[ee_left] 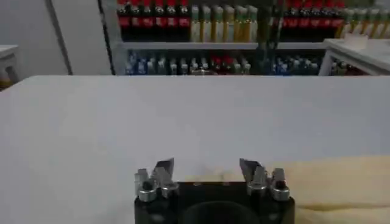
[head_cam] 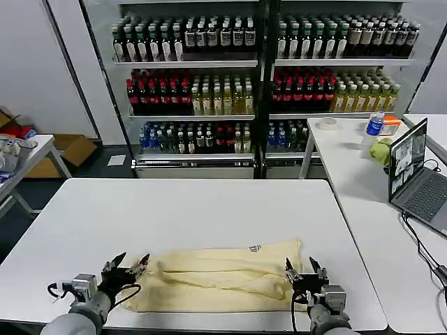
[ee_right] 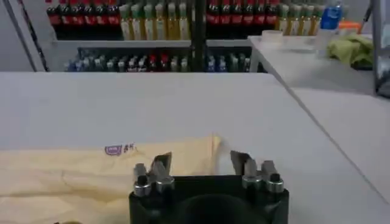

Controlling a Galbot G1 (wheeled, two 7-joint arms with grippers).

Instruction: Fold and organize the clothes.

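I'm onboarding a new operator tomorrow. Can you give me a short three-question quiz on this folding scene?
1. True or false: the left claw is shut on the garment.
2. Which end of the garment does the right claw sit at: A) the robot's left, B) the robot's right?
3. Fill in: the garment lies on the white ____.

Key: 1 false; 2 B; 3 table.
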